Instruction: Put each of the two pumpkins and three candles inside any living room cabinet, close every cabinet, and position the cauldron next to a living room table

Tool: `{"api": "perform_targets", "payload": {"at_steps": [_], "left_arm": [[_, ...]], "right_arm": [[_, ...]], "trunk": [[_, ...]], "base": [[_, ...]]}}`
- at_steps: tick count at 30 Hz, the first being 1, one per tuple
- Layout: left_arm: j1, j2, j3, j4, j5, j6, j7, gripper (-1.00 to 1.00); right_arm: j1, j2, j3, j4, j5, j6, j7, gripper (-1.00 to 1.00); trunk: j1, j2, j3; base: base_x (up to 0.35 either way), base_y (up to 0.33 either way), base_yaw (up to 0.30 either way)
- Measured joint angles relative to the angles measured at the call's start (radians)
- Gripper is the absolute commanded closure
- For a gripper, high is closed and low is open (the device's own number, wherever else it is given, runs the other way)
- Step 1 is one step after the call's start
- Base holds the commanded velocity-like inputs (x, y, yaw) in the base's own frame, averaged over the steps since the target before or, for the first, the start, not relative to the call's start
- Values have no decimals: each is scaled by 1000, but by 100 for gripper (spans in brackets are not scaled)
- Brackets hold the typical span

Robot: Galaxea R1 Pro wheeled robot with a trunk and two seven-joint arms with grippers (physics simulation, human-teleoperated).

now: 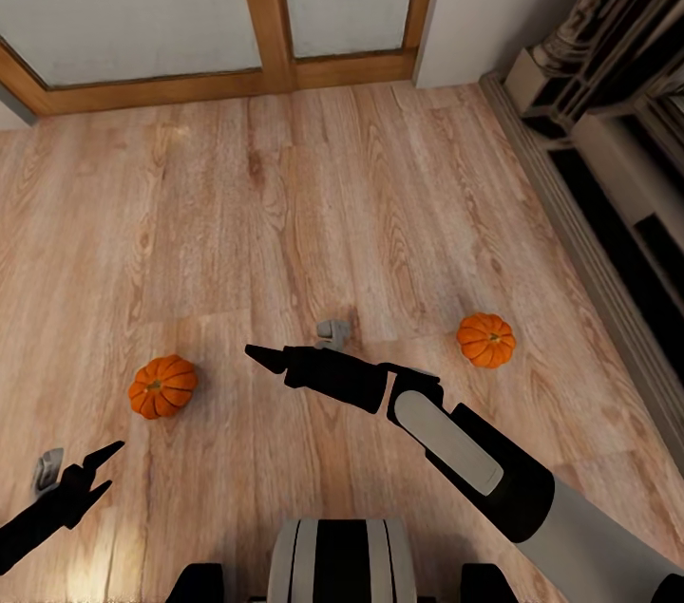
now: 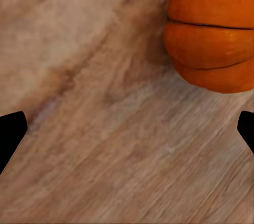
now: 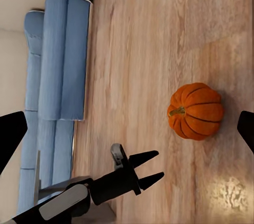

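Observation:
Two orange ribbed pumpkins lie on the wood floor. The left pumpkin (image 1: 162,386) (image 2: 211,28) (image 3: 196,110) rests a little ahead of my left gripper (image 1: 104,470) (image 2: 127,134) (image 3: 151,167), which is open and apart from it. My right gripper (image 1: 261,355) (image 3: 128,131) reaches leftward over the floor between the pumpkins, open with nothing between its fingers. The right pumpkin (image 1: 485,340) sits beside my right forearm, untouched. The candles, cabinet and cauldron are out of view.
Wood-framed glass doors (image 1: 266,5) close off the far side. A white and black built-in unit (image 1: 608,119) runs along the right wall. A blue sofa (image 3: 58,55) stands off to my left. My base (image 1: 337,560) is at the near edge.

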Motion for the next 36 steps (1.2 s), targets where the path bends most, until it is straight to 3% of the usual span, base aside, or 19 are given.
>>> {"api": "perform_targets", "payload": {"at_steps": [9, 15, 36], "left_arm": [[0, 3, 3, 0, 0, 1, 1, -100], [1, 20, 3, 1, 0, 1, 0, -100], [0, 24, 3, 9, 1, 1, 3, -100]], "right_arm": [[0, 0, 0, 0, 0, 0, 0, -100], [0, 0, 0, 1, 0, 0, 0, -100], [0, 0, 0, 1, 0, 0, 0, -100]], "trunk": [[0, 0, 0], [0, 0, 0], [0, 0, 0]], "base": [[2, 0, 0], [134, -80, 0], [36, -91, 0]]}}
